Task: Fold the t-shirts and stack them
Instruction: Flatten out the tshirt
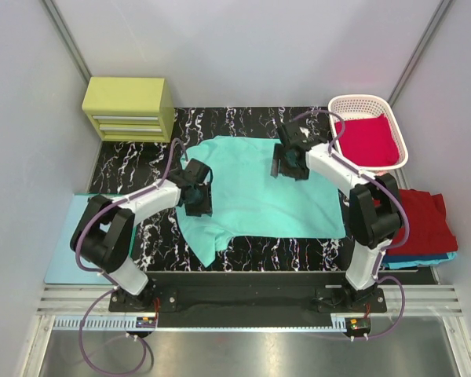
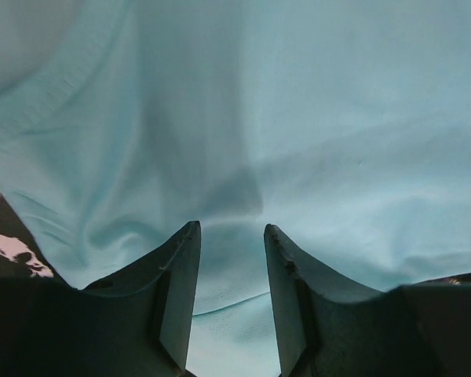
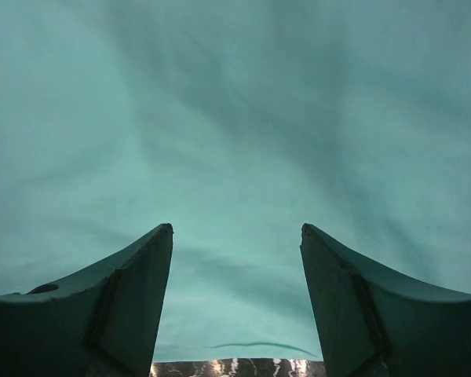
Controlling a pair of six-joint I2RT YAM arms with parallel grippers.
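Note:
A mint-teal t-shirt (image 1: 255,184) lies spread on the black marbled table (image 1: 133,161). My left gripper (image 1: 195,192) hovers over the shirt's left edge, jaws open with teal cloth (image 2: 298,141) beneath and between them, not pinched. My right gripper (image 1: 289,161) is over the shirt's upper right part, jaws wide open above smooth teal cloth (image 3: 235,141). A crimson shirt (image 1: 369,141) lies in the white basket (image 1: 361,102). A folded dark red shirt (image 1: 424,224) rests on a blue one (image 1: 424,261) at the right.
A yellow drawer unit (image 1: 129,108) stands at the back left. A pale blue clipboard (image 1: 67,251) lies at the left front beside the table. Grey walls close in both sides.

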